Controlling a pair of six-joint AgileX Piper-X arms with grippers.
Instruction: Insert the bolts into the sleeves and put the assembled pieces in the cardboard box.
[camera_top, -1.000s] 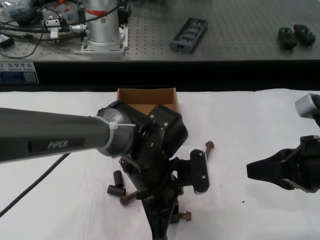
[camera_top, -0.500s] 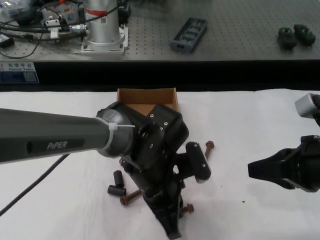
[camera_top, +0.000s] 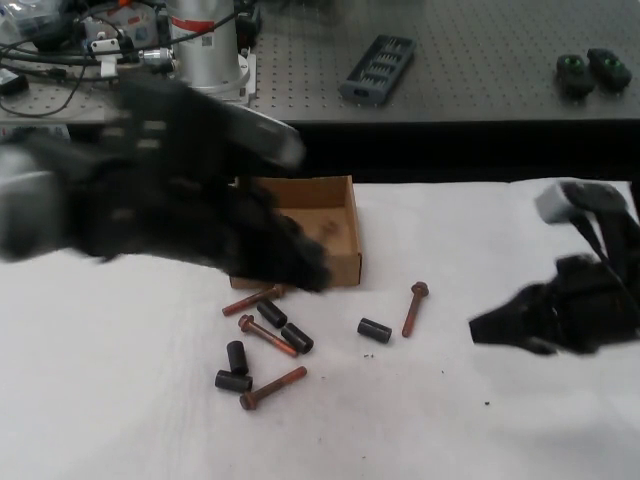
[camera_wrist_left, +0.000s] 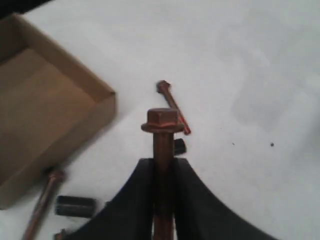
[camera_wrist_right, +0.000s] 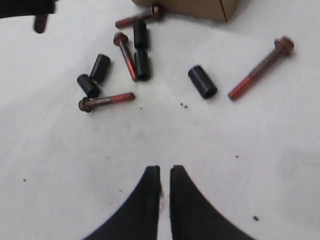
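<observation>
While the left claw (camera_wrist_left: 162, 164) clamps a bolt (camera_wrist_left: 161, 121), the right claw (camera_wrist_right: 164, 171) is closed. Loose sleeves (camera_wrist_right: 202, 82) lie near the cardboard box (camera_wrist_left: 104, 109).

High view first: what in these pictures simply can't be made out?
High view: the left arm is a motion blur, hiding part of the cardboard box.
Left wrist view: the bolt's lower shank is hidden between the left tool's fingers.
Right wrist view: the box is cut by the frame edge; its inside is unseen.
</observation>
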